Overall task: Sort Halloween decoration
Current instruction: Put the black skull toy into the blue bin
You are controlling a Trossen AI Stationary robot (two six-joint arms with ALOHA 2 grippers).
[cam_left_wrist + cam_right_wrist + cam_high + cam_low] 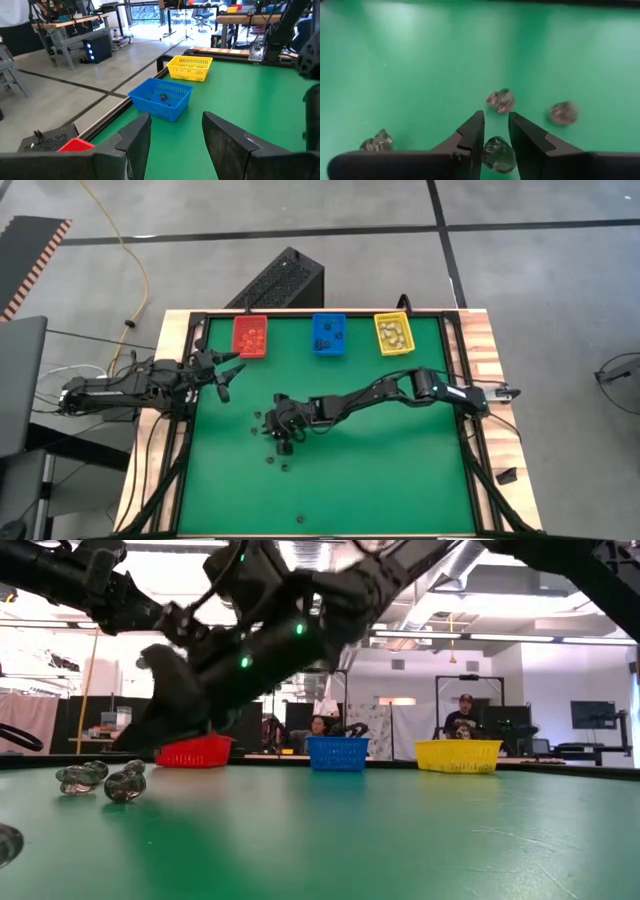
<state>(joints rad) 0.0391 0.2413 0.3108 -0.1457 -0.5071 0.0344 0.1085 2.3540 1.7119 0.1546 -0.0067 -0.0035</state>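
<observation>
My right gripper sits narrowly spread astride a roundish trinket, no clear long axis; only wrist cam shows it.

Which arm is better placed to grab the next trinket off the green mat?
The right. Its gripper is down on the mat with a dark trinket between its narrowly parted fingers. The left gripper waits, open, at the table's left edge near the red bin.

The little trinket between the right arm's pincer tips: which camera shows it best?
The right wrist view: the trinket sits close up between the right pincer tips. From above, the arm covers it. The table-level and left wrist views don't show it.
</observation>
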